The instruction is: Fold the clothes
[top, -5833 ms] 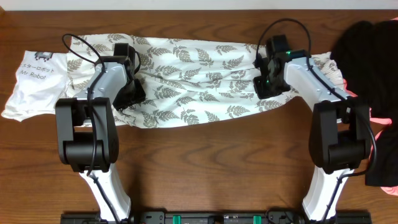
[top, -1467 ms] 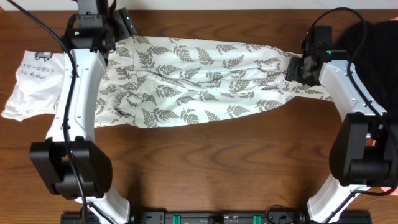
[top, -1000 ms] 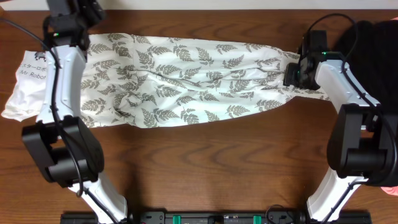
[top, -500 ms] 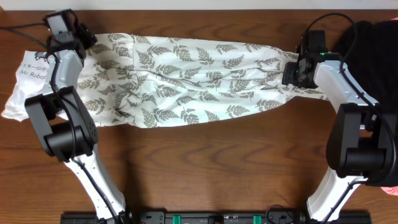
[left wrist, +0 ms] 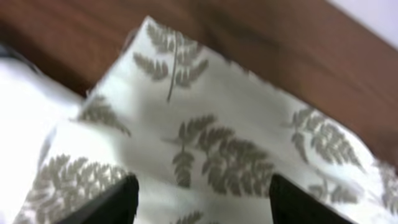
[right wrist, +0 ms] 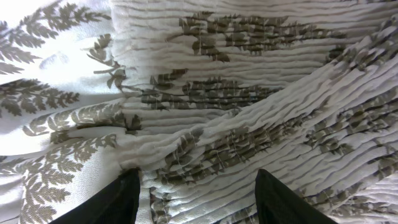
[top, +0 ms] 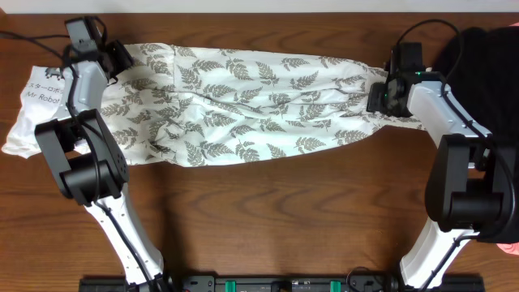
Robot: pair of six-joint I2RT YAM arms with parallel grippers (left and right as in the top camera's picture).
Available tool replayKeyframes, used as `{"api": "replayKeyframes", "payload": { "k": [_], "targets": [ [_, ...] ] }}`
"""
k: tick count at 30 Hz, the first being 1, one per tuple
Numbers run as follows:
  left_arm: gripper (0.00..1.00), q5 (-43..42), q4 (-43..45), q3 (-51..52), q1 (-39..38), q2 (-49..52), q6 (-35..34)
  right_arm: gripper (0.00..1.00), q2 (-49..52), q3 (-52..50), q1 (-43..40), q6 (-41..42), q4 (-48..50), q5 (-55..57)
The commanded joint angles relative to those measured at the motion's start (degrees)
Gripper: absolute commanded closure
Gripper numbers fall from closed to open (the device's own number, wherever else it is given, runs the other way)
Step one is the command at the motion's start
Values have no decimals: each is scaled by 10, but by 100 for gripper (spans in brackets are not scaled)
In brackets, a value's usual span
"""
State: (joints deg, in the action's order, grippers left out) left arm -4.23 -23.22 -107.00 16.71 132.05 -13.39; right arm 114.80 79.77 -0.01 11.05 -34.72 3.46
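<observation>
Task's thing: the long thin white garment printed with grey fern leaves (top: 259, 97) lies stretched flat along the brown wooden table (top: 284, 211), not yet folded anywhere.
Just changed: my left pincer (top: 113, 58) has travelled from the garment's lower left part out to its far-left top corner and now sits over that corner, beside the plain white "Mr Robot" shirt (top: 36, 105). My right pincer (top: 377, 99) has moved further right, to the pleated right end.
Left pincer: my fingers (left wrist: 127, 199) are apart, drawing in, with leafy cloth between them and nothing gripped yet.
Right pincer: apart, with my fingertips (right wrist: 127, 193) down on the ribbed cloth; I see no bunch pinched.
Meaning for the task: in my judgement both ends are now covered, so a first fold can start once both pincers grip.
Hard to make out: the left wrist view is blurred and crops my fingertips, so I cannot tell whether they touch the cloth.
Hidden: my right arm covers the garment's last stretch, near the black garment (top: 486, 65).
</observation>
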Motion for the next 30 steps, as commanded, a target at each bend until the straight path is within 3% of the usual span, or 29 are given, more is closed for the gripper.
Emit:
{"api": "replayKeyframes", "payload": {
  "k": [1, 8, 30],
  "targets": [
    [32, -11, -77, -118, 1, -2, 36, 42, 6, -8, 6, -4, 6, 2],
    [34, -5, -164, -254, -3, -2, 40, 42, 6, -8, 7, -4, 22, 2],
    [35, 43, -122, -257, -33, 147, 98, 43, 6, -8, 8, -4, 19, 2]
  ]
}}
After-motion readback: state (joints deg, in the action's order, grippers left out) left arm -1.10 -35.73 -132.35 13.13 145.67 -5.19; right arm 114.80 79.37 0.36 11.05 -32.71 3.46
